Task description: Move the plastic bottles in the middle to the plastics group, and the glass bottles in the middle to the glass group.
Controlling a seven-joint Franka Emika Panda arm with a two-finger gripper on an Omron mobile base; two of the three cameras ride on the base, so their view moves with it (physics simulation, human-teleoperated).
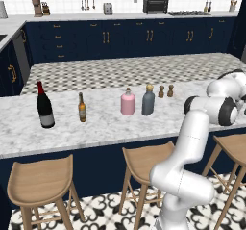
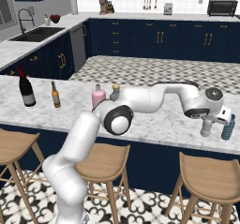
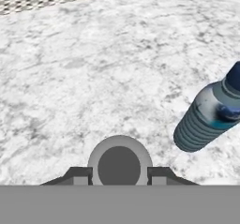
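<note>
1. The end effector [image 2: 206,124] is at the right end of the marble desk [image 2: 159,120], pointing down, its jaws closed on a slim silvery-grey bottle [image 2: 206,127] that stands upright on the desk.
2. In the hand view this silvery-grey bottle's round top [image 3: 119,166] sits between the two dark finger tips [image 3: 79,175].
3. Just beside the silvery-grey bottle, to its right in the right base view, stands a ribbed blue-tinted plastic bottle [image 2: 228,128] with a dark blue cap; the two do not touch.
4. Well to the left of the end effector, the pink bottle [image 1: 128,102] and the slate-blue bottle [image 1: 148,100] stand upright side by side near the middle of the desk.
5. Two tiny brown shakers [image 1: 166,91] stand just behind and to the right of the slate-blue bottle.
6. Further left of the pink bottle stands the slim amber bottle [image 1: 82,108], and beyond it the tall dark wine bottle [image 1: 45,106] with a red top.
7. Wooden stools [image 1: 42,181] stand along the near side of the desk.
</note>
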